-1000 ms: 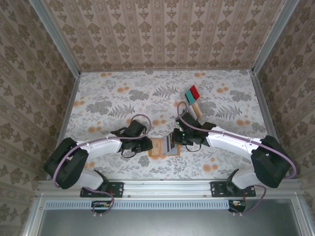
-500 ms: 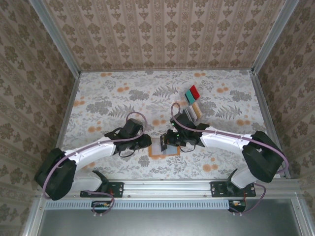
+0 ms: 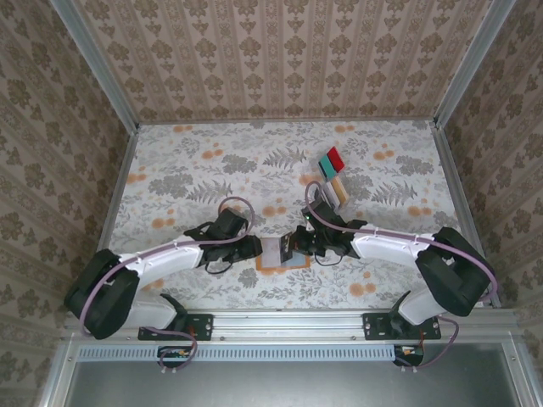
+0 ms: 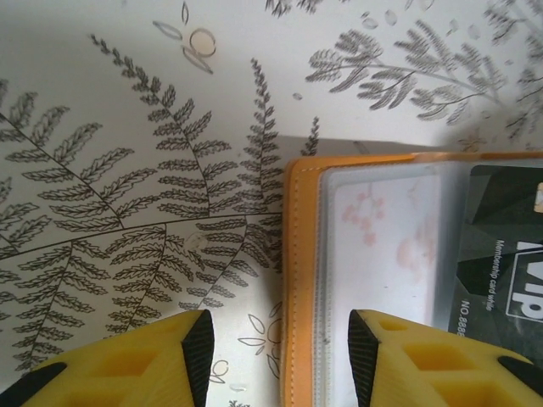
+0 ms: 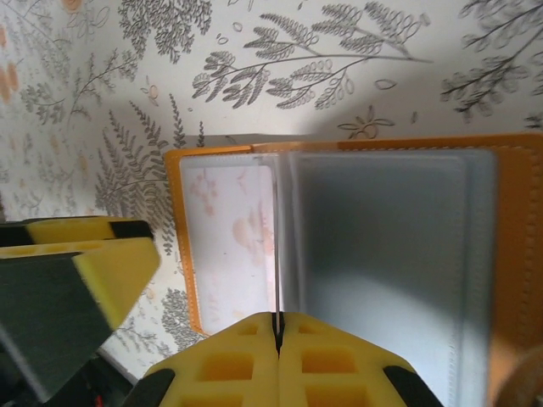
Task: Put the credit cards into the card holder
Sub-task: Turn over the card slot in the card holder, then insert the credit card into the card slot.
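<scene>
Fern-print table (image 3: 195, 161), papered walls; the holder (image 3: 272, 254) lies open at lower centre; the cards (image 3: 333, 170) sit stacked well apart at upper right; right claw (image 5: 277, 320) is clenched on a thin upright leaf of the holder; left claw (image 4: 280, 339) is released, straddling its orange edge; a tug on the leaf could likely drag or flip the unpinned holder.
</scene>
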`<action>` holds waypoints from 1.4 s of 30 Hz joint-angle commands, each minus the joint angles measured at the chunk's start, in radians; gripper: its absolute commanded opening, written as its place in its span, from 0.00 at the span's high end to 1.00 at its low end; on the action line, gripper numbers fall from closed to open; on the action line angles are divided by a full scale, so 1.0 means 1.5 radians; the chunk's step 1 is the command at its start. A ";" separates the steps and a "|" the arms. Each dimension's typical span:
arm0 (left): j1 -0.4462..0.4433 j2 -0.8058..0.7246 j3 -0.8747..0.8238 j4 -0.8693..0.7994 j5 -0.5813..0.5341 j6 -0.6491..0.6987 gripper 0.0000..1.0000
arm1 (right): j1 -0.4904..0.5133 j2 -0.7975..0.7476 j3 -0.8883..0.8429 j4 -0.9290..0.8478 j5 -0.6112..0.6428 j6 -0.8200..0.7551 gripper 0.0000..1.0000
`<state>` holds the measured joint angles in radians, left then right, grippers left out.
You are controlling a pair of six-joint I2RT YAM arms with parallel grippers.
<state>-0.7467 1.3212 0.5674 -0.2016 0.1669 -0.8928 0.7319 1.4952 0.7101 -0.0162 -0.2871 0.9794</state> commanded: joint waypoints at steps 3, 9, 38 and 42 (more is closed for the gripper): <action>-0.006 0.029 0.022 0.014 0.021 0.012 0.54 | 0.001 0.014 -0.019 0.070 -0.032 0.031 0.94; -0.007 0.056 0.027 0.019 0.025 0.013 0.59 | 0.002 0.036 -0.014 0.046 -0.024 0.016 0.94; -0.012 0.087 0.033 0.017 0.026 0.010 0.75 | 0.028 0.123 -0.024 0.095 -0.053 0.009 0.92; -0.013 0.086 0.034 0.016 0.025 0.010 0.75 | 0.035 0.140 -0.003 0.096 -0.047 0.014 0.90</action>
<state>-0.7521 1.4273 0.6056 -0.1787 0.1864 -0.8886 0.7609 1.6630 0.6937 0.1802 -0.3527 0.9993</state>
